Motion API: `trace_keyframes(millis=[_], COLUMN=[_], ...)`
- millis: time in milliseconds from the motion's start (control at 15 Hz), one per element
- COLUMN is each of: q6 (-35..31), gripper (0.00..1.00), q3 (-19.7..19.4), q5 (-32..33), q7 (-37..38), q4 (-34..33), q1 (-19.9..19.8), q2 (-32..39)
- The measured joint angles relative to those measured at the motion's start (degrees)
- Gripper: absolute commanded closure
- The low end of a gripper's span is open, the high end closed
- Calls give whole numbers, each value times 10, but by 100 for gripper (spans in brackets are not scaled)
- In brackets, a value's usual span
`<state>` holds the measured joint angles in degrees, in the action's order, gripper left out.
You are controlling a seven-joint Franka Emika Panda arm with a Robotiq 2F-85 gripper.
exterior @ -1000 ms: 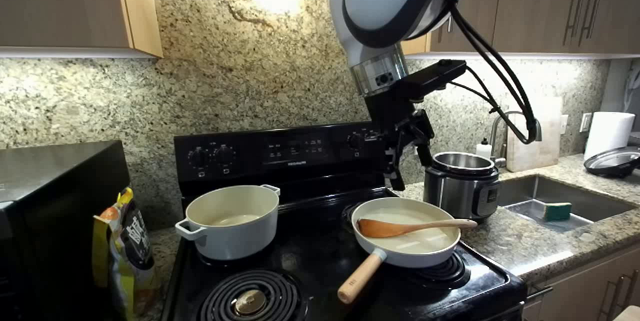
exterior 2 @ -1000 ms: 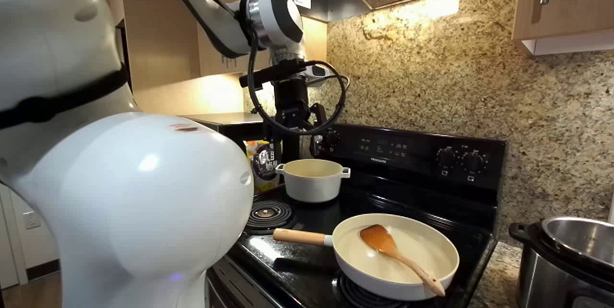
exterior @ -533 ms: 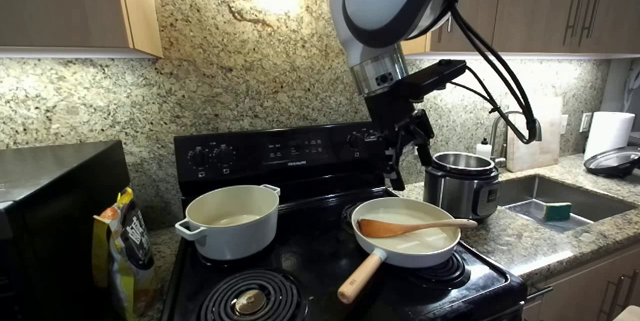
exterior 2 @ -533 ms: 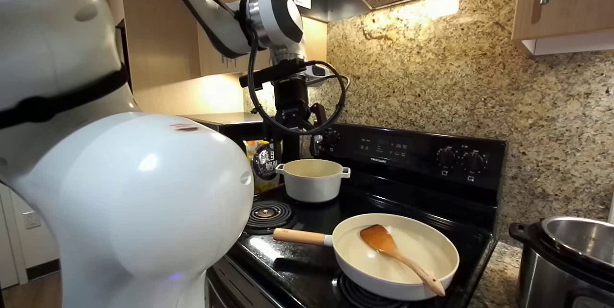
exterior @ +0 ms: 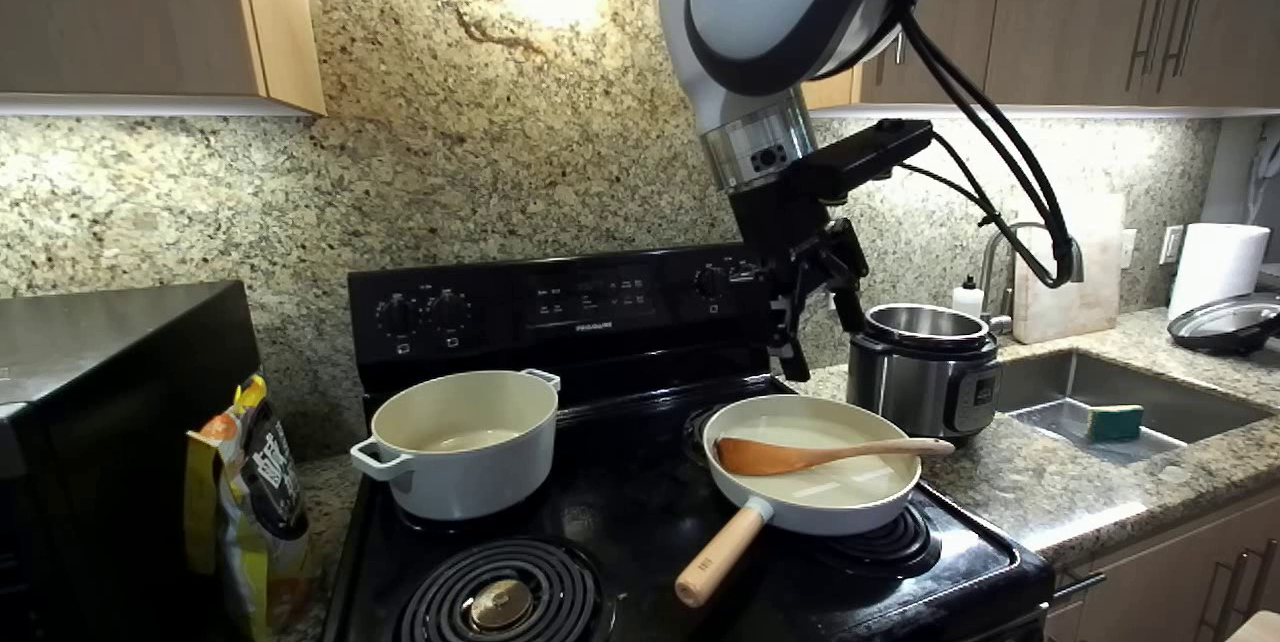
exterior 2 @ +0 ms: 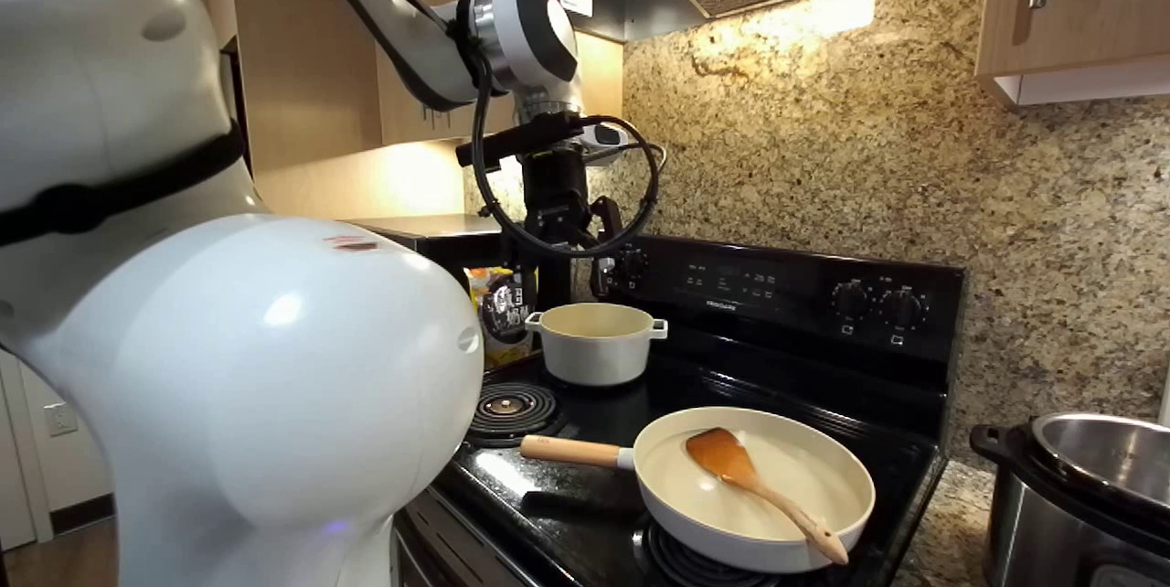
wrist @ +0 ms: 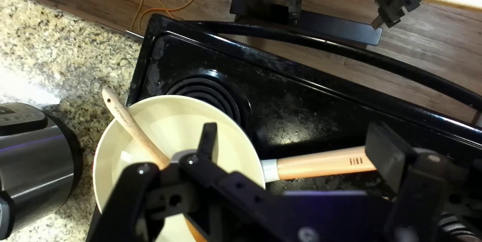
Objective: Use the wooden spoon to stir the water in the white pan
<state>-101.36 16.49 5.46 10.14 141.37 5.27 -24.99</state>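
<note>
The gripper [wrist: 299, 147] hangs with its fingers [wrist: 388, 157] spread wide and holds nothing. Below it, the spoon [exterior: 800, 459] lies aslant in the pan [exterior: 840, 520], head down on the bottom, its handle [wrist: 145, 139] crossing the rim and the tip sticking out on the side nearer the cooker [exterior: 905, 402]. I'd expect the spoon to be light, stiff and hard to harm, but smooth: the slim, rounded handle may roll between the fingers, more so if wet. The bare stretch just inside the rim, raised off the bottom, looks the best place to take hold. Bumping the pan's handle [wrist: 322, 164], partly behind one finger in the wrist view, could swing the pan and slop the water [exterior: 850, 485], which barely shows.

Counted from the gripper outward: one spoon; one pan with one handle; one cooker near it; farther off across the stove [exterior: 645, 542], one pot [exterior: 475, 477] with two side handles; well apart, one printed bag [exterior: 270, 492], one sponge [exterior: 1115, 423] and one roll of paper towels [exterior: 1216, 272].
</note>
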Motion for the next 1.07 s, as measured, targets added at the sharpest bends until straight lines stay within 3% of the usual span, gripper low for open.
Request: trace_keyframes(millis=[267, 533, 867, 1067], q6=[0, 1, 5, -39], gripper=[0, 0, 0, 0], q3=[-13, -39, -89, -148], q5=[2, 48, 152, 237], q7=[-2, -42, -171, -260], q4=[2, 28, 107, 170], q1=[5, 8, 9, 8], q2=[0, -8, -58, -110])
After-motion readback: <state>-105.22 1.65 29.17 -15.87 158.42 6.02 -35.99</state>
